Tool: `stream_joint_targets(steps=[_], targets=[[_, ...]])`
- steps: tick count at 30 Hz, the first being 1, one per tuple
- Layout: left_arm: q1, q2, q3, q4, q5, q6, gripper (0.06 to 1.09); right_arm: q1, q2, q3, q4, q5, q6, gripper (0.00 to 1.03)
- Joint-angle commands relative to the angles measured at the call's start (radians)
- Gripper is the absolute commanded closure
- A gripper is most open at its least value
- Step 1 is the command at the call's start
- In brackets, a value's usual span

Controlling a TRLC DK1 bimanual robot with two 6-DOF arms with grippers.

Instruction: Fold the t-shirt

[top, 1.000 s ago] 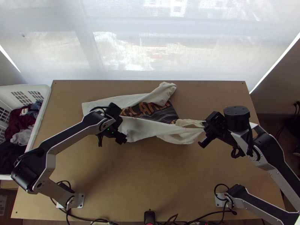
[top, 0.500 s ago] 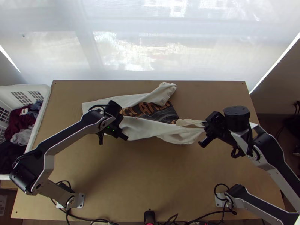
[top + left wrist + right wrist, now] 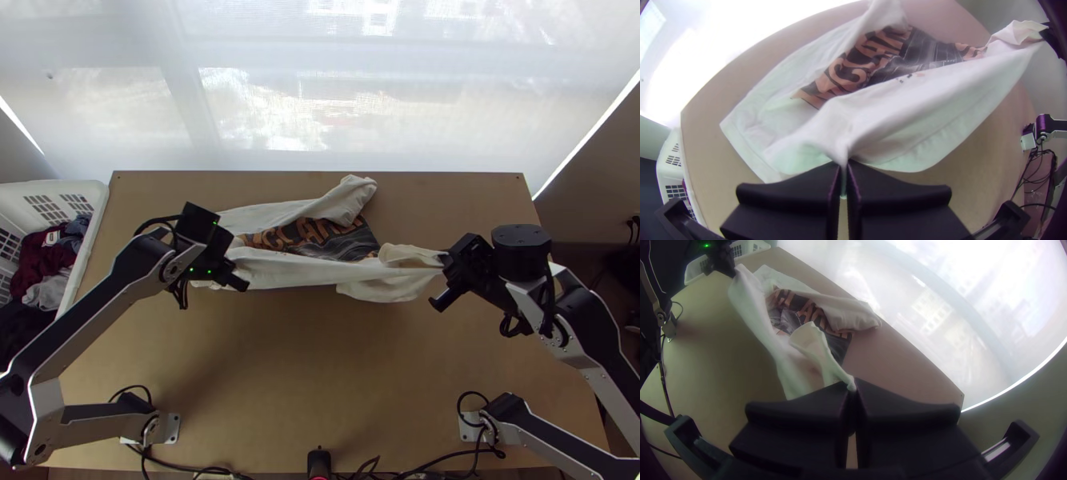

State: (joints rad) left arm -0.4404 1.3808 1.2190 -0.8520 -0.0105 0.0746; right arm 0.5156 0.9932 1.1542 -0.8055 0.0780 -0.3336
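Observation:
In the top view my left gripper [image 3: 238,282] holds one end of the near side of a white t-shirt [image 3: 280,270]; my right gripper [image 3: 442,280] holds the other end. The cloth is stretched between them, with its far part lying on the table and a dark print showing in the middle. The left wrist view has the left gripper [image 3: 843,171] shut on a pinched bit of the t-shirt [image 3: 907,120]. Seen from the right wrist, the right gripper [image 3: 852,393] is shut on a gathered edge of the t-shirt [image 3: 760,324].
A white basket [image 3: 90,232] with dark and grey clothes stands at the table's left. The wooden table [image 3: 336,384] has bare surface on its near half. Cables and a small black device [image 3: 318,462] lie along the near edge.
My left gripper has moved left and slightly up the picture, pulling the near side of the shirt straighter. My right gripper has shifted slightly right, still with its end of cloth.

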Motion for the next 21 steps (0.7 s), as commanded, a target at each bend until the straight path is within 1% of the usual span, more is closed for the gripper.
stream_joint_targets(steps=[1,7,11,15,19,21], targets=[[0.078,-0.209,0.010,-0.033,-0.005,0.067,1.05,-0.006,-0.005,0.084,0.009,0.002,-0.012,1.00],[0.072,-0.367,0.086,-0.024,-0.060,0.094,1.05,0.004,-0.004,0.190,0.031,0.003,-0.013,1.00],[0.068,-0.422,0.172,-0.028,-0.085,0.102,1.05,0.031,-0.007,0.269,0.032,0.002,-0.013,1.00],[0.069,-0.456,0.270,-0.042,-0.132,0.142,1.05,0.044,-0.024,0.355,0.031,0.006,-0.012,1.00],[0.075,-0.470,0.379,-0.056,-0.163,0.185,1.05,0.060,-0.036,0.450,0.032,0.026,-0.010,1.00],[0.077,-0.470,0.428,-0.067,-0.169,0.223,1.05,0.064,-0.036,0.493,0.038,0.029,-0.015,1.00]])
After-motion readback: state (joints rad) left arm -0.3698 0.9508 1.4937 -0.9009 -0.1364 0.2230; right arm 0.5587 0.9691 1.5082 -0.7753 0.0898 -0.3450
